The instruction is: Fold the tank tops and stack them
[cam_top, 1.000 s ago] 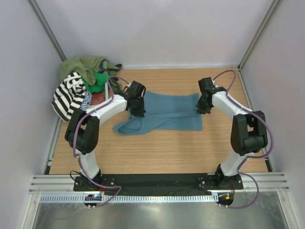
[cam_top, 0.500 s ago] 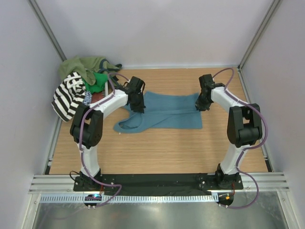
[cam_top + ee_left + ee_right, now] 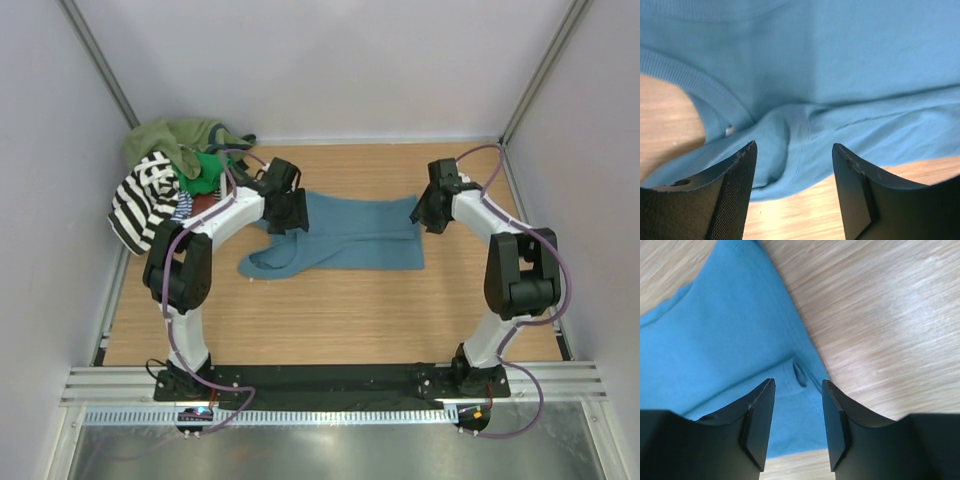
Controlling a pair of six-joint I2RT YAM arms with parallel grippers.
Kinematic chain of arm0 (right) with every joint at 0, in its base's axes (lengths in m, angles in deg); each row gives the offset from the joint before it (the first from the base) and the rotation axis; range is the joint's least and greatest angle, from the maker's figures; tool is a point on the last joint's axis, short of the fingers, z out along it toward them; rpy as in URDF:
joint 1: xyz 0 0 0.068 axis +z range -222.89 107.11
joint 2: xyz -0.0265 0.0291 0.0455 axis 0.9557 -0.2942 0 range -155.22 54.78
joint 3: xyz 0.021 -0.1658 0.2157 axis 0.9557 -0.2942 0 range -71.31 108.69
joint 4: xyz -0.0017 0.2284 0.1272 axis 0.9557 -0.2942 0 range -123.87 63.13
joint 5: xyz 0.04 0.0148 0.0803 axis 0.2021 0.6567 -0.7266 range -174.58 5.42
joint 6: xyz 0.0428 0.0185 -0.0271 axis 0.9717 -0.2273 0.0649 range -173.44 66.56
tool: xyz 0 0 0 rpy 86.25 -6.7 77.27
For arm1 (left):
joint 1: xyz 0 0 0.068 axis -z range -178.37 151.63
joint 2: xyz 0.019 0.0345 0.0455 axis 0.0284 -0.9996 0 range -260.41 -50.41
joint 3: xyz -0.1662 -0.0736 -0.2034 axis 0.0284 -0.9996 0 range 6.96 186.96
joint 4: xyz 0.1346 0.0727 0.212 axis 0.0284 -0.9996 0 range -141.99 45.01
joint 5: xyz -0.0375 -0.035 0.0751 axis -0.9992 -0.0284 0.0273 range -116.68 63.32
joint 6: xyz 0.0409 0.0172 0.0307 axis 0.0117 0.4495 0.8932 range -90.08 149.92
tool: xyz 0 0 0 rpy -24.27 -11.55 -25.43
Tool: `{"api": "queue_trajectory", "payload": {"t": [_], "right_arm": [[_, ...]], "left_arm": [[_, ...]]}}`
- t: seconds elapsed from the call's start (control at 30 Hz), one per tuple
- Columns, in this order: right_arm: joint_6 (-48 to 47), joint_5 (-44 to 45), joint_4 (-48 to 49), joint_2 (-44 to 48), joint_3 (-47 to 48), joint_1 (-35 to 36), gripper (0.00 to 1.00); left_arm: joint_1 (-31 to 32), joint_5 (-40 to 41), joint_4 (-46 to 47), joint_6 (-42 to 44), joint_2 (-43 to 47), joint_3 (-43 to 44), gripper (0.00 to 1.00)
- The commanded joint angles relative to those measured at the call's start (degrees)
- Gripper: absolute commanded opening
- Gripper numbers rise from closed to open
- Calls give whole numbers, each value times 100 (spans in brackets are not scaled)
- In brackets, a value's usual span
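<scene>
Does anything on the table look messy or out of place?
The plain teal-blue cloth tank top lies flat, only its strap end rumpled. The other tops sit heaped in the far-left corner, one seemingly overhanging the table edge.

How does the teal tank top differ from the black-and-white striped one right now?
The teal tank top is plain, while the striped tank top has bold black-and-white bands. The teal one lies spread out in the middle of the table. The striped one is bunched up at the left side of the heap. Both are soft cloth.
</scene>
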Motion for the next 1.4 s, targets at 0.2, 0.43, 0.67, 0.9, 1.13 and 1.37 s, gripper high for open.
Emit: {"api": "queue_trajectory", "payload": {"t": [0.2,0.43,0.67,0.9,1.13,1.37], "right_arm": [[-477,-1236,1269,1263,-1243,7,42],[-468,-1614,1735,1562,-1946,7,37],[-520,-1816,1806,1509,-2114,42,37],[-529,-2036,1832,1492,-2114,156,39],[-529,-2115,1858,1509,-2149,192,39],[-538,-2124,1850,1501,-2149,192,40]], "left_arm": [[11,321,399,-23,1690,-1431,58],[11,724,312,-129,2736,-2406,45],[81,1560,-329,-15,2852,-2470,46],[310,1376,-409,477,2053,-2197,55],[310,1737,-278,653,1587,-2056,53],[397,1736,29,864,1445,-2047,54]]}}
